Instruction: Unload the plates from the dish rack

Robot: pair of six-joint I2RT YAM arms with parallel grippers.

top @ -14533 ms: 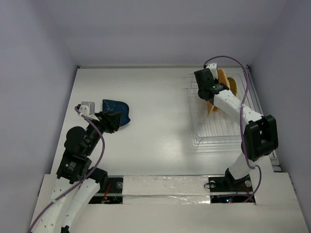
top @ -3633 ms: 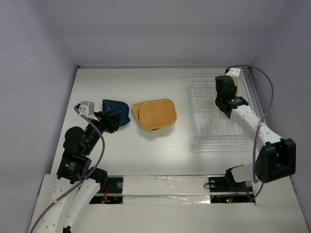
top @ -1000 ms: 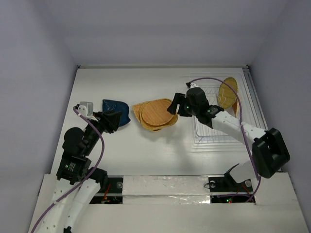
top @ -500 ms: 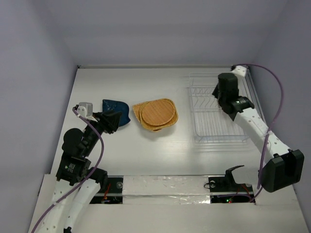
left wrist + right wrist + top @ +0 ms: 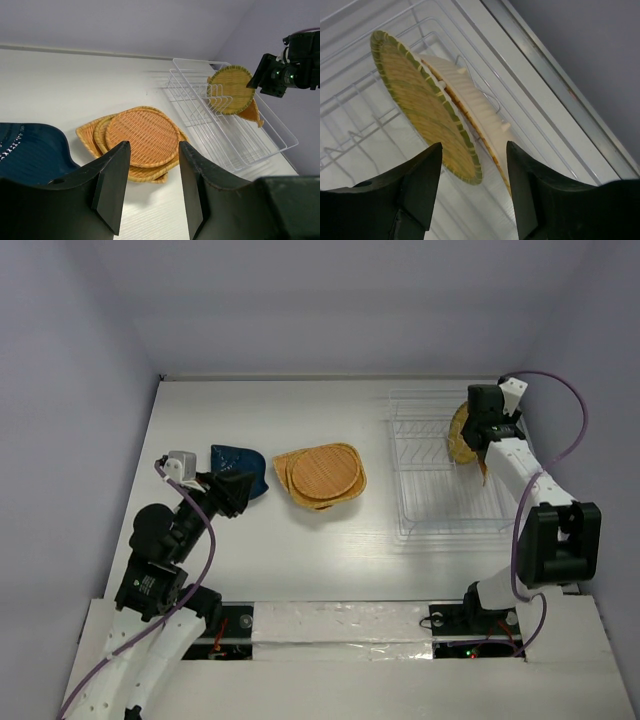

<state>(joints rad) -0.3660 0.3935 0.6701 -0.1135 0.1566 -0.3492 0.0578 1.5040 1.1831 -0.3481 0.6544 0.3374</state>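
A dark blue plate (image 5: 240,468) lies flat on the table at the left. Beside it is a stack of orange-yellow plates (image 5: 320,475), a round one on a rounded-square one; the stack also shows in the left wrist view (image 5: 142,142). The white wire dish rack (image 5: 440,505) holds a round green-rimmed woven plate (image 5: 420,105) upright, with a ribbed orange-edged plate (image 5: 470,100) just behind it. My right gripper (image 5: 474,175) is open and empty above these two, touching neither. My left gripper (image 5: 150,190) is open and empty, near the blue plate.
A raised metal rail (image 5: 555,85) runs along the table's right edge just past the rack. Grey walls close the table in at the back and both sides. The left arm (image 5: 160,540) stands over the near left of the table.
My right gripper left the round plate on the stack and swung back right to the rack, now over the two upright plates. The left arm has not moved.
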